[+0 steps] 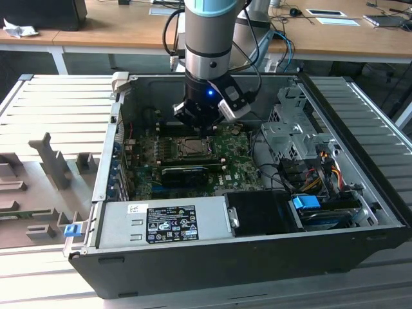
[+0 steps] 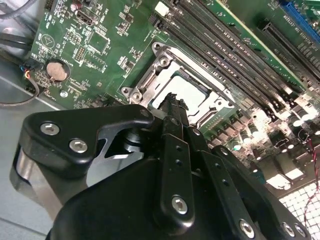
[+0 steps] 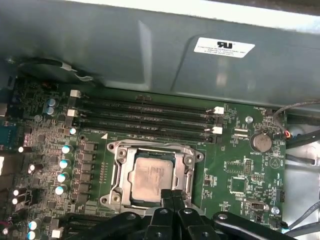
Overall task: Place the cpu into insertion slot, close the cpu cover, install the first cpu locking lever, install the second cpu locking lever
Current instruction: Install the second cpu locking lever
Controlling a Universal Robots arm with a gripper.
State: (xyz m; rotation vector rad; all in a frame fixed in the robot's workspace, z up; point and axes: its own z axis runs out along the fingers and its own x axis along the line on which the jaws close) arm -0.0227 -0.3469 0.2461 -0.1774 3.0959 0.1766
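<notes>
The open computer case point(image 1: 257, 251) is laid on its side on the tabletop so that the motherboard point(image 3: 240, 175) faces upward and can be reached from above by the arm. The tool point(image 3: 172, 202) is held low over the insertion slot point(image 3: 116, 150), its fingers drawn narrow together and gripping nothing. The cpu point(image 3: 152, 177), a flat silver-grey square, is seen seated in the slot, framed by the silver cpu cover point(image 3: 187, 167) lowered around it.
</notes>
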